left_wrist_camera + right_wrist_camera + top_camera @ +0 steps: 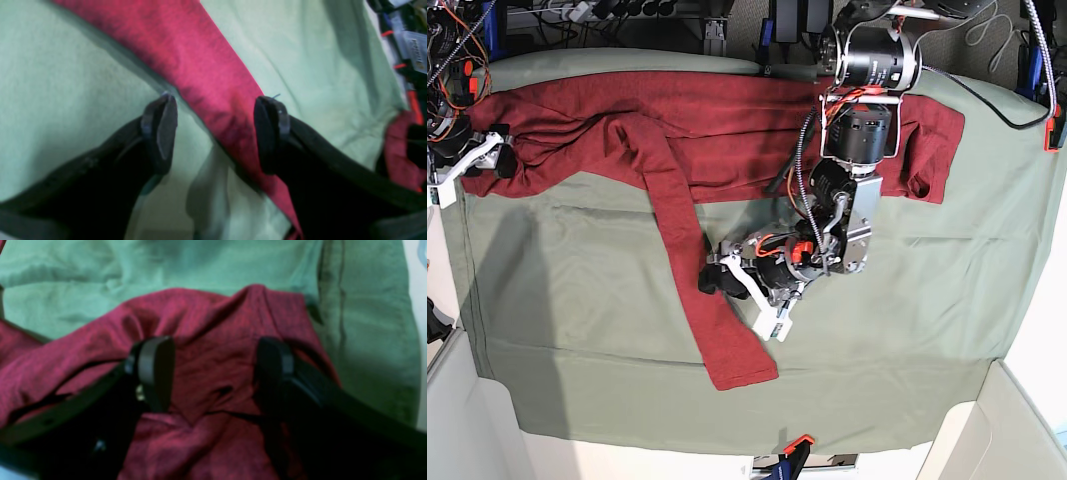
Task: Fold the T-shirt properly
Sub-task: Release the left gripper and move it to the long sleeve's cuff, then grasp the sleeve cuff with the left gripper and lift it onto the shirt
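The dark red T-shirt [727, 120] lies bunched in a long band across the far side of the table. One long sleeve [692, 260] runs diagonally toward the front. My left gripper [713, 279] is open and low over that sleeve about midway along it. In the left wrist view the sleeve [200, 66] passes between the open fingers of the left gripper [217, 130], close to the right finger. My right gripper [499, 150] is at the shirt's left end. In the right wrist view the right gripper [215, 373] is open, its fingers astride rumpled red fabric [213, 323].
The sage-green table cloth [897, 300] covers the table, with wrinkles near the far left corner. Cables and electronics [457, 60] sit beyond the back and left edges. An orange-tipped clamp [795, 446] sits at the front edge. White walls [1017, 420] flank the front corners.
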Action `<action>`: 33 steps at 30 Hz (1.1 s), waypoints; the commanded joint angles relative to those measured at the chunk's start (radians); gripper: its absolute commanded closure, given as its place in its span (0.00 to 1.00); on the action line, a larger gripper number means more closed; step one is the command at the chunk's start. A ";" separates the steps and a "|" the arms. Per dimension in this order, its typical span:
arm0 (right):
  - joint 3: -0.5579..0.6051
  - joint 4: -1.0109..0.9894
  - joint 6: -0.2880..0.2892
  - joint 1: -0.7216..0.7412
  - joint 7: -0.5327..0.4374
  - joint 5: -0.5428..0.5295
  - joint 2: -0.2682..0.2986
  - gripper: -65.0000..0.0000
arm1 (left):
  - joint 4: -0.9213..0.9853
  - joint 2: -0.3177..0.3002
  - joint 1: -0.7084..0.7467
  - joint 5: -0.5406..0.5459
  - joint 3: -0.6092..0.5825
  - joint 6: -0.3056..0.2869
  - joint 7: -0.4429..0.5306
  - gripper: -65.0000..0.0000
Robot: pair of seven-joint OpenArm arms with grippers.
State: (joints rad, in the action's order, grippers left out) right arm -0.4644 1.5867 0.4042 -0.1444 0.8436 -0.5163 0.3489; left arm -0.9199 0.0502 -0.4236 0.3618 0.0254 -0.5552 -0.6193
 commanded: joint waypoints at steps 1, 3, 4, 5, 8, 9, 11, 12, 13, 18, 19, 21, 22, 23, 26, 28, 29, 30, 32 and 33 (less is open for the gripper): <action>-0.010 0.018 0.008 0.008 -0.008 -0.015 0.017 0.40 | -0.011 0.008 -0.028 -0.014 -0.005 0.010 0.008 0.39; -0.010 0.018 0.008 0.008 -0.009 -0.015 0.017 0.40 | -0.011 0.014 -0.027 -0.068 -0.032 0.043 0.018 0.39; -0.010 0.018 0.008 0.008 -0.009 -0.015 0.017 0.40 | -0.011 0.014 -0.027 -0.095 -0.054 0.060 0.021 0.39; -0.010 0.018 0.008 0.008 -0.009 -0.015 0.017 0.40 | -0.011 0.014 -0.027 -0.116 -0.080 0.074 0.023 0.39; -0.010 0.018 0.008 0.008 -0.009 -0.015 0.017 0.40 | -0.011 0.014 -0.027 -0.174 -0.164 0.120 0.045 0.39; -0.010 0.018 0.008 0.008 -0.009 -0.015 0.017 0.40 | -0.011 0.013 -0.027 -0.185 -0.190 0.142 0.050 0.39; -0.010 0.018 0.008 0.008 -0.009 -0.015 0.017 0.40 | -0.011 0.014 -0.027 -0.223 -0.240 0.194 0.063 0.40; -0.010 0.018 0.008 0.008 -0.010 -0.015 0.017 0.40 | -0.011 0.014 -0.027 -0.244 -0.262 0.221 0.067 0.44; -0.010 0.018 0.008 0.008 -0.010 -0.015 0.017 0.40 | -0.012 0.014 -0.027 -0.268 -0.281 0.248 0.069 0.52; -0.010 0.018 0.008 0.008 -0.013 -0.015 0.017 0.40 | -0.014 0.013 -0.031 -0.330 -0.306 0.281 0.060 1.00; -0.010 0.018 0.008 0.008 -0.014 -0.015 0.017 0.40 | -0.018 0.013 -0.034 -0.330 -0.306 0.275 0.042 1.00; -0.010 0.018 0.008 0.008 -0.021 -0.015 0.017 0.40 | -0.047 0.003 -0.040 -0.328 -0.306 0.245 0.007 1.00; -0.010 0.018 0.008 0.008 -0.025 -0.015 0.017 0.40 | -0.079 -0.005 -0.039 -0.328 -0.306 0.238 -0.007 1.00; -0.010 0.018 0.008 0.008 -0.026 -0.015 0.017 0.40 | -0.119 -0.013 -0.038 -0.321 -0.306 0.226 -0.031 1.00; -0.010 0.018 0.008 0.008 -0.026 -0.015 0.017 0.40 | -0.288 -0.056 -0.021 -0.248 -0.306 0.175 -0.140 1.00; -0.010 0.018 0.008 0.008 -0.028 -0.016 0.017 0.40 | -0.402 -0.092 0.000 -0.165 -0.307 0.137 -0.219 1.00; -0.010 0.018 0.008 0.008 -0.028 -0.015 0.017 0.40 | -0.438 -0.114 0.013 -0.123 -0.307 0.133 -0.248 1.00; -0.010 0.018 0.008 0.008 -0.028 -0.014 0.017 0.40 | -0.463 -0.136 0.028 -0.090 -0.307 0.121 -0.254 1.00; -0.010 0.018 0.008 0.008 -0.028 -0.014 0.019 0.40 | -0.507 -0.175 0.066 -0.073 -0.307 0.113 -0.252 1.00; -0.010 0.018 0.008 0.008 -0.028 -0.013 0.020 0.40 | -0.534 -0.193 0.085 -0.073 -0.306 0.113 -0.253 1.00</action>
State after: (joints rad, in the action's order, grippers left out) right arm -0.4648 1.5867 0.4038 -0.1440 0.8345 -0.5201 0.3492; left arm -1.4372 -0.1406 -0.3138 0.2817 -0.2832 -0.4358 -0.8837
